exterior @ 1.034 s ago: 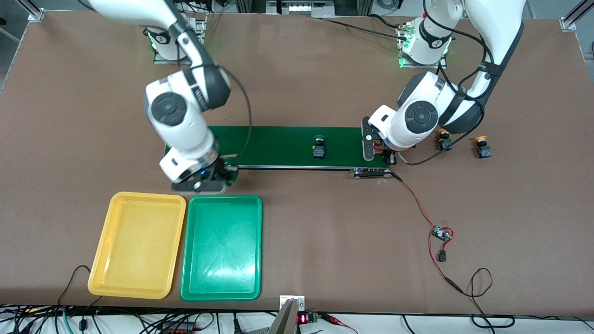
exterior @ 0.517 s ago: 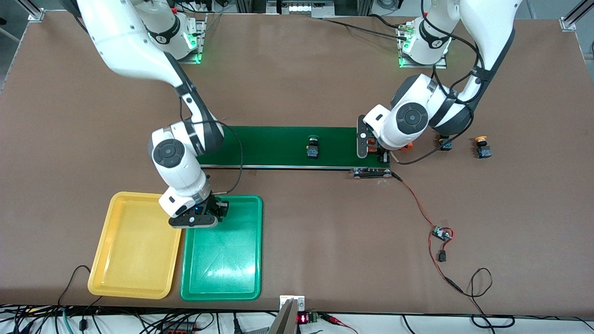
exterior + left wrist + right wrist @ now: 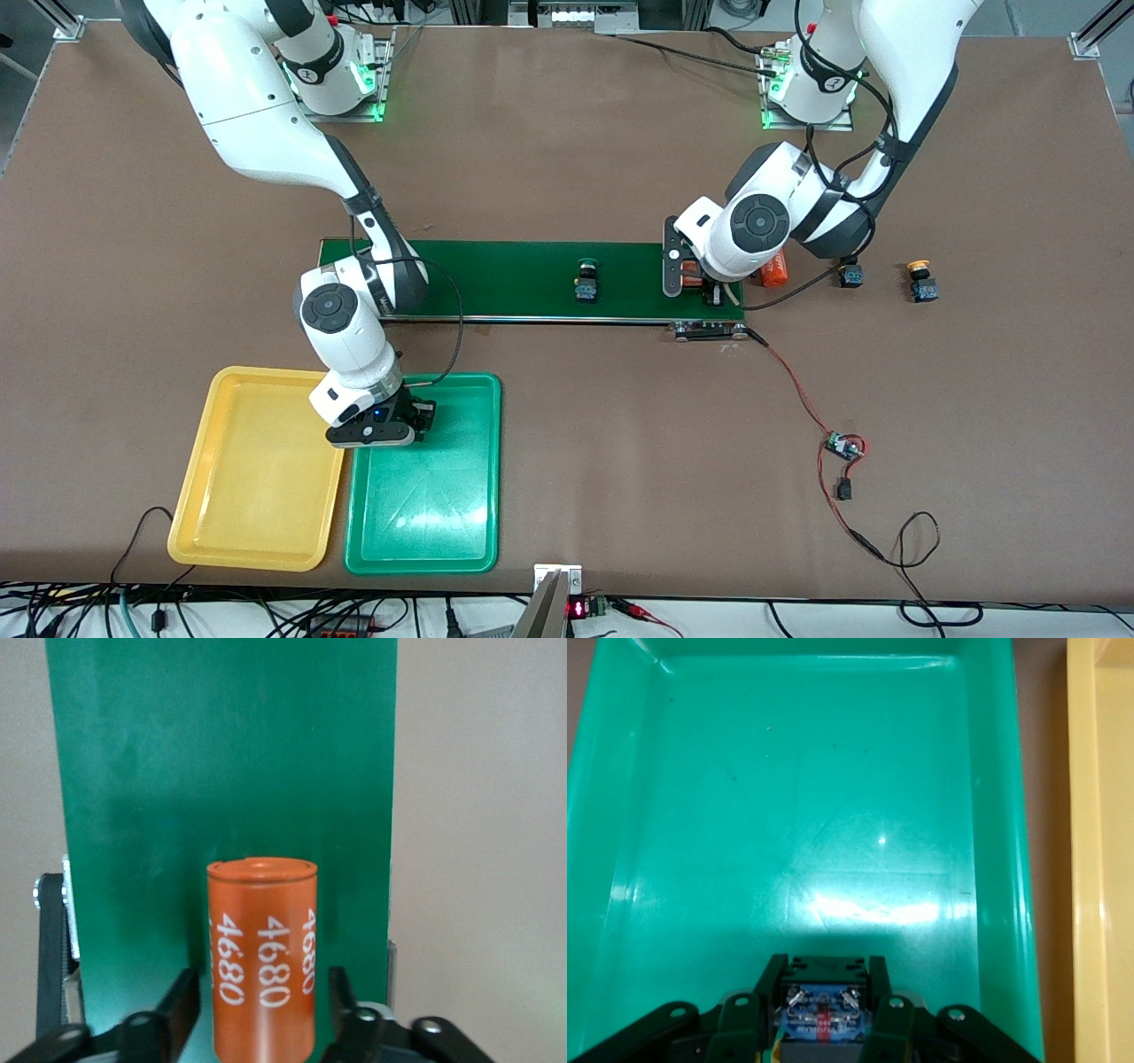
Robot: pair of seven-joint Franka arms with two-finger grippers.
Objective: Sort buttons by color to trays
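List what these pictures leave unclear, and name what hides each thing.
1. Cap colour of the held button: the right wrist view shows only its blue body, and in the front view the right gripper, over the green tray, covers it.
2. Cap of the table button: the left arm covers it in the front view.
3. Base of the orange cylinder: cut off by the left wrist view's edge.

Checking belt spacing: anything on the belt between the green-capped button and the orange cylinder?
The left gripper: in the front view it stands over the conveyor belt between green-capped button and orange cylinder.
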